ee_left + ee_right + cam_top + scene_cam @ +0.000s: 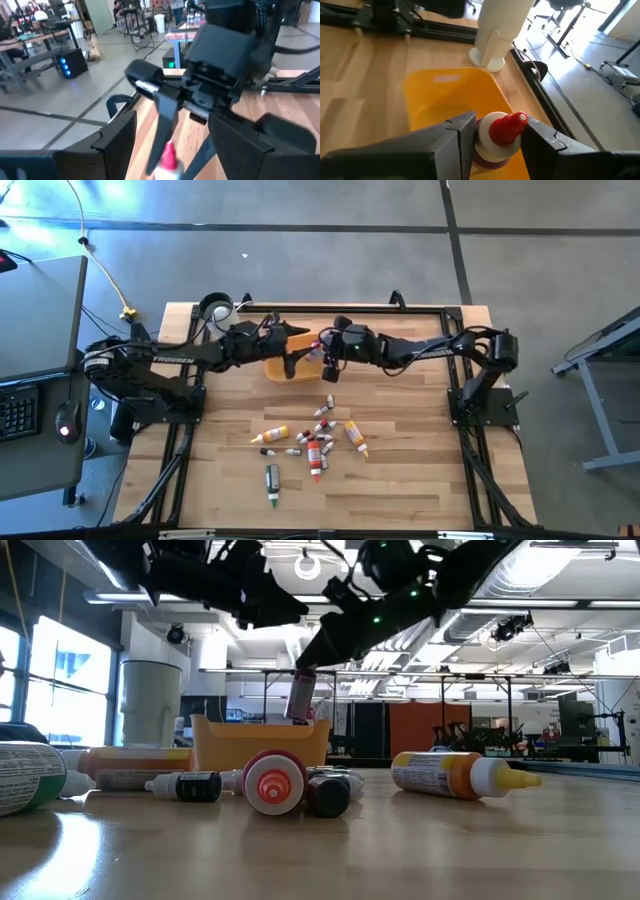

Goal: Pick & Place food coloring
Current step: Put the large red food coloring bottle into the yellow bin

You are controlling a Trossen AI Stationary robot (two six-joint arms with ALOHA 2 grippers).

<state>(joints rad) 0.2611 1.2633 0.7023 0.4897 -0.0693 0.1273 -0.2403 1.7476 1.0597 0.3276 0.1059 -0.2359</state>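
Right gripper (492, 137), jaws clamped on a red-tipped food coloring bottle (501, 135) above the yellow tray (445, 97); left gripper (170, 150), jaws apart, beside it. A tilted release could bounce the bottle out.

The table (400, 480) has a top of pale wood planks with a black metal frame around it, and it stands on a grey concrete floor (300, 260). Beside the table there is a dark desk (40, 310) with a keyboard (18, 408) and a mouse (67, 420). The room behind is a big open workshop with windows (60, 675), round ceiling lamps (308, 567), and more benches (35, 42).
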